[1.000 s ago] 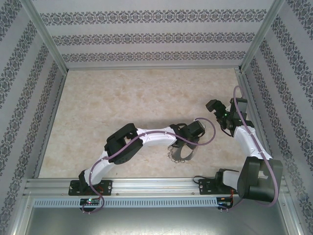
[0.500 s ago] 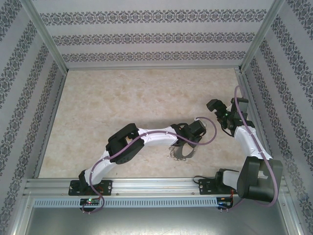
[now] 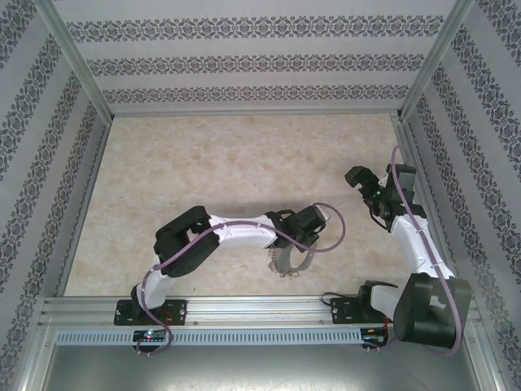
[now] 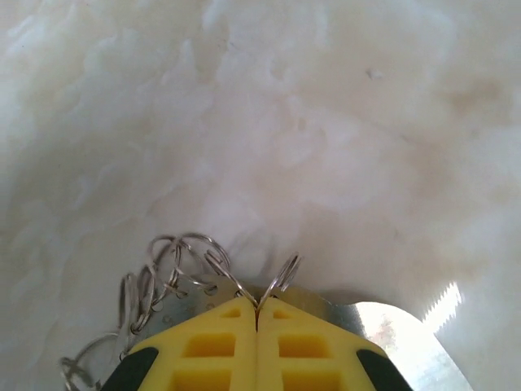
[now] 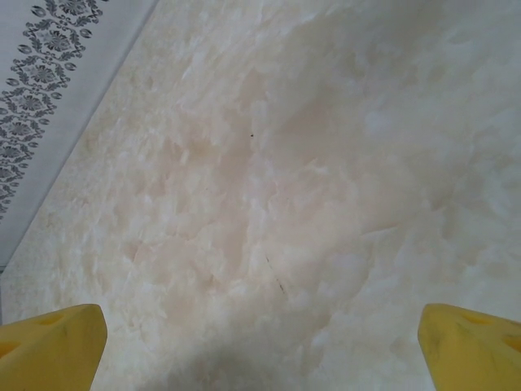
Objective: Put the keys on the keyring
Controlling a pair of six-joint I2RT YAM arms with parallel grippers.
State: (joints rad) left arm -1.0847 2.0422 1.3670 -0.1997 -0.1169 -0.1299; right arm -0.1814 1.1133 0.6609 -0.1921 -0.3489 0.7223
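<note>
You are at the holding step: your left gripper has the keyring and small wire rings are already threaded along its edge. In the top view the ring sits low over the table, around 5 o'clock of the marbled surface and close to the near rail, just off the left gripper toward its 7 o'clock.

In the left wrist view the yellow pads are pressed flat together with the ring's thin metal pinched at their tips. The small silver loops fan out toward 10 o'clock and a bright band curves away toward 4 o'clock. I cannot tell whether the ring touches the table or hangs just above it.

Your right gripper is spread wide, one finger at each lower corner of its own view, with bare table between them. It holds nothing and, from above, sits well apart at 3 o'clock.

Next, I judge, you carry the ring on to the left with the left arm. That calls for a steady pinch on the ring.
</note>
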